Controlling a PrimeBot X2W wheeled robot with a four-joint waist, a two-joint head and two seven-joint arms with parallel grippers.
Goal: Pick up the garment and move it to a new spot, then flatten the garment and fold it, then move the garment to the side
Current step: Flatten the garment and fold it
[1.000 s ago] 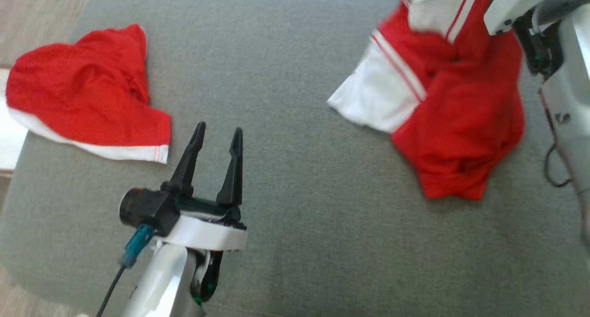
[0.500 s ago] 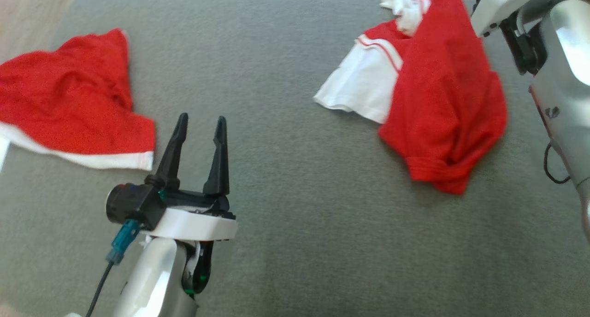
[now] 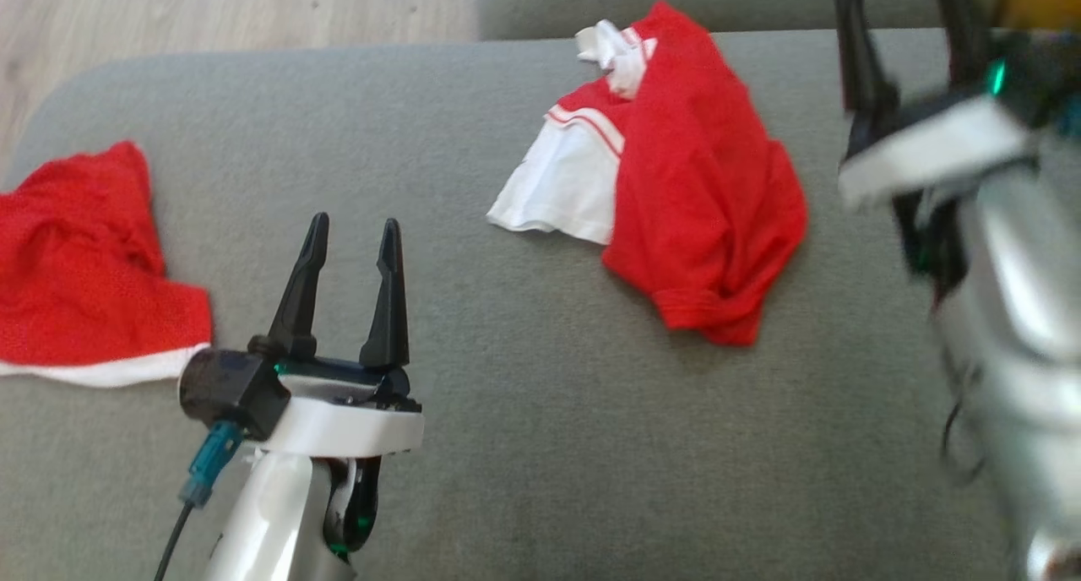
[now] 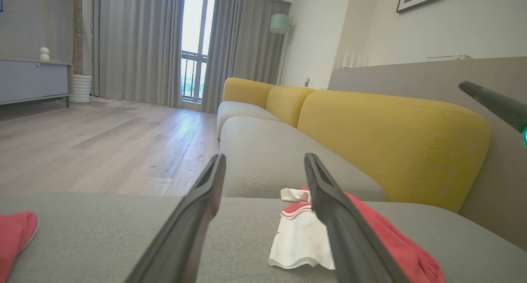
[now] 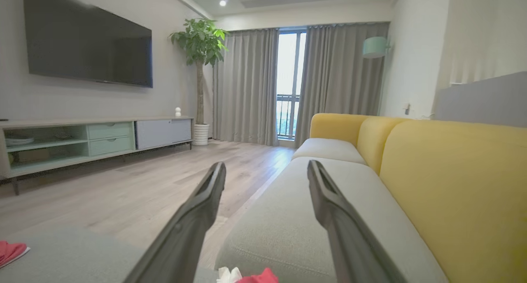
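The red-and-white jersey (image 3: 701,218) lies crumpled on the grey seat cushion (image 3: 540,446), toward the cushion's far right. Its white panel spreads toward the cushion's middle and its collar end lies almost at the far edge. It lies apart from both grippers.

The right gripper (image 5: 266,168) hovers over the cushion's right side, fingers spread and empty. The left gripper (image 3: 355,222) hangs over the cushion's near left, fingers spread and empty too. Bare fabric spans the cushion's middle and near half.

Red shorts (image 3: 84,268) lie at the cushion's left edge. Wood floor (image 3: 211,11) lies beyond its rounded far-left corner.
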